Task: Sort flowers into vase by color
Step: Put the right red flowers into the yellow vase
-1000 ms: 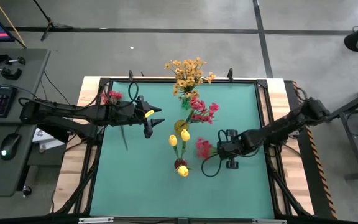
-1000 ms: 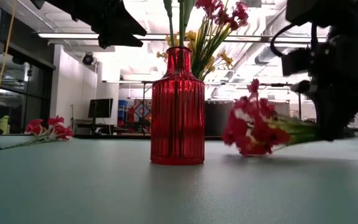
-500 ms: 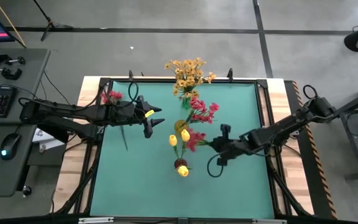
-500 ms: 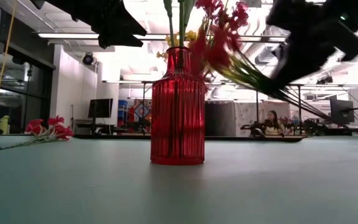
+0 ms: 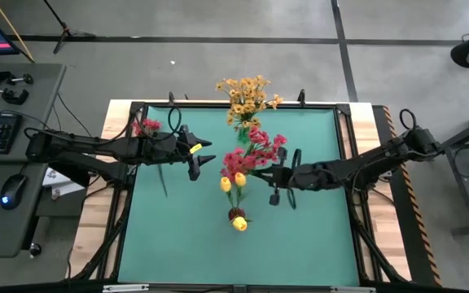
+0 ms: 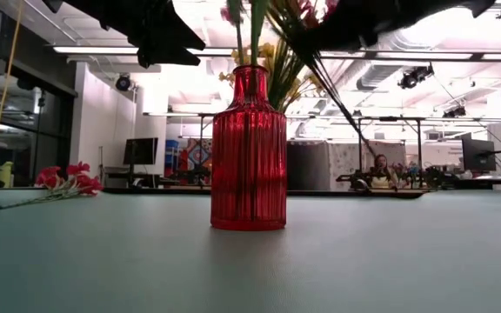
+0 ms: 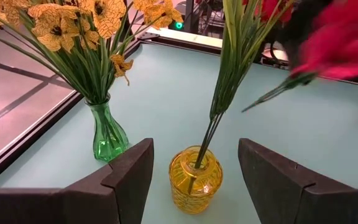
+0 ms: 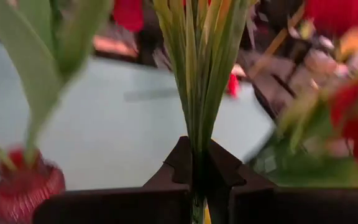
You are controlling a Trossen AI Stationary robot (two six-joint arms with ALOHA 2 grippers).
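Your right gripper is clamped tight on the green stalks of a pink-red cluster, carried in the air beside the bouquets at mid-desk. Its blossoms hang over the yellow vase; judged from above, that vase already holds pink-red blooms, so it looks like the right home. Tip the stalk ends down first, then lower them straight into the neck so they do not snag the stems already standing there. The red vase with yellow buds stands nearer you, the green vase with orange sprays farther back. Your left gripper hovers half open, empty, over the desk; another pink-red stem lies near its edge.
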